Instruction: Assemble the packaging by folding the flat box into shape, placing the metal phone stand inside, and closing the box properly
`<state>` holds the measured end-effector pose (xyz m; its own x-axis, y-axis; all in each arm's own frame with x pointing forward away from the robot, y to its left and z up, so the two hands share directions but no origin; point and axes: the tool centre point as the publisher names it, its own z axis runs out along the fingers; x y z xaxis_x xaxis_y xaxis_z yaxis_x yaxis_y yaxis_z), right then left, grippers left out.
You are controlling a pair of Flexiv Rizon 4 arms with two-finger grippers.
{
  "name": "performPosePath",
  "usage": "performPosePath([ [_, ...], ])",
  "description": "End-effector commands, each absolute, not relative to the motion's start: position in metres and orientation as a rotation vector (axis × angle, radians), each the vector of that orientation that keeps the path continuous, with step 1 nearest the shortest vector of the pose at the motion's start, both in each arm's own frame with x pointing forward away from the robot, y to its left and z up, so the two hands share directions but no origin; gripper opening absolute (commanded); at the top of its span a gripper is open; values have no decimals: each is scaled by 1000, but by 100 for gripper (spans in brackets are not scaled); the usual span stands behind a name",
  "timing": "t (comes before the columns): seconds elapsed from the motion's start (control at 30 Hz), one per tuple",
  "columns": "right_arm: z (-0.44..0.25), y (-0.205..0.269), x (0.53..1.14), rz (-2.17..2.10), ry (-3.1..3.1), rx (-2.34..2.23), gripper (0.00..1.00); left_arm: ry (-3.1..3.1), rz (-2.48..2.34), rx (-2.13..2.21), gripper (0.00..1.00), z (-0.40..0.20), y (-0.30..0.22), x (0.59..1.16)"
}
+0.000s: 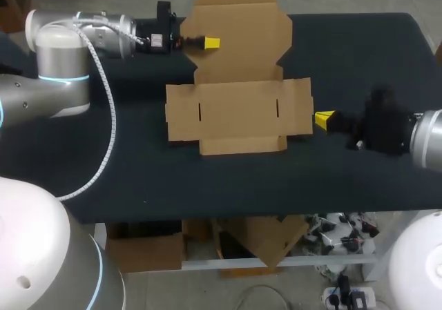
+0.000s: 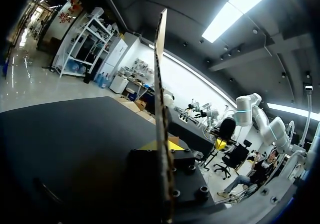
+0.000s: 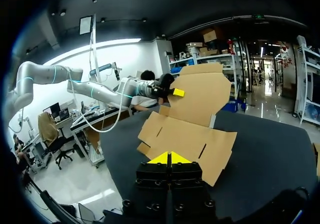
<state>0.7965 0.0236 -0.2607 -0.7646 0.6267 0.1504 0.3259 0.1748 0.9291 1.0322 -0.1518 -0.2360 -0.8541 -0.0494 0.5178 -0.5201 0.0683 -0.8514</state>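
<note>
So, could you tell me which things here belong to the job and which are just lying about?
Job: flat cardboard box; left pincer on its raised flap; right pincer at its edge. No phone stand visible.
Just there: black table.

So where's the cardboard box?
In the head view the flat box lies on the table, its far flap pinched by the left gripper, the right gripper beside its right edge.

Matt brown cardboard box on a dark, matt, cloth-like table top
</note>
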Motion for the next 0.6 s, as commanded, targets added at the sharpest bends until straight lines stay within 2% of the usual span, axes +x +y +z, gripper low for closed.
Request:
performPosePath([
  [0.03, -270, 16, 771, 1633, 2120, 895, 0, -2000, 1840, 565, 0, -236, -151, 1033],
  [0.6, -278, 9, 752, 1584, 2115, 805, 0, -2004, 1843, 560, 0, -236, -152, 1032],
])
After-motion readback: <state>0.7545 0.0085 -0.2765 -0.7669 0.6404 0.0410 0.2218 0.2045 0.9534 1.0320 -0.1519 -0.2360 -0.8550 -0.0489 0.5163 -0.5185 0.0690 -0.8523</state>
